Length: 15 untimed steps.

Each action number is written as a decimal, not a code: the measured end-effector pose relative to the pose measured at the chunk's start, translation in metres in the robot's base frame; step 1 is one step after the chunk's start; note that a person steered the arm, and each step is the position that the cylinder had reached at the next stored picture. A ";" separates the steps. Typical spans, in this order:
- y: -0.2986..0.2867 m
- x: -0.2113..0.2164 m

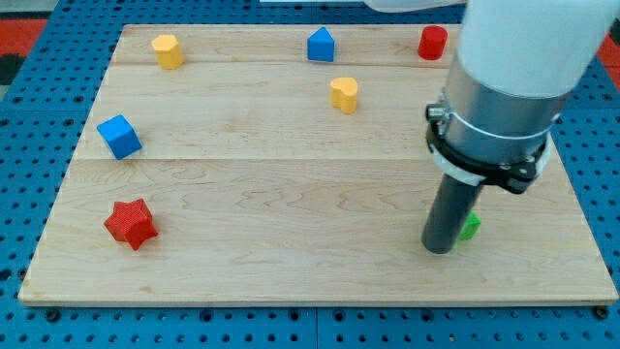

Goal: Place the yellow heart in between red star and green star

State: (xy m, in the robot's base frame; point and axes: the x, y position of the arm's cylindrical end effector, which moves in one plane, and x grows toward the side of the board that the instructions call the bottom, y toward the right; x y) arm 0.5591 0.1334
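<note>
The yellow heart (344, 94) lies on the wooden board (291, 194) a little right of centre near the view's top. The red star (131, 224) lies at the lower left. A green block (471, 228), mostly hidden behind the rod so its shape does not show, lies at the lower right. My tip (439, 249) rests on the board just left of the green block, touching or nearly touching it. The tip is far below and right of the yellow heart.
A yellow block (168, 50) lies at the top left, a blue pentagon-like block (321, 45) at top centre, a red block (433, 42) at the top right and a blue cube (119, 136) at the left. The arm's grey and white body covers the upper right.
</note>
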 end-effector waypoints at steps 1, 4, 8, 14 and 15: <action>-0.019 0.000; -0.021 -0.151; -0.112 -0.231; -0.201 -0.229; -0.205 -0.204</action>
State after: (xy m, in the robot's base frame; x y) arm 0.3556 -0.0719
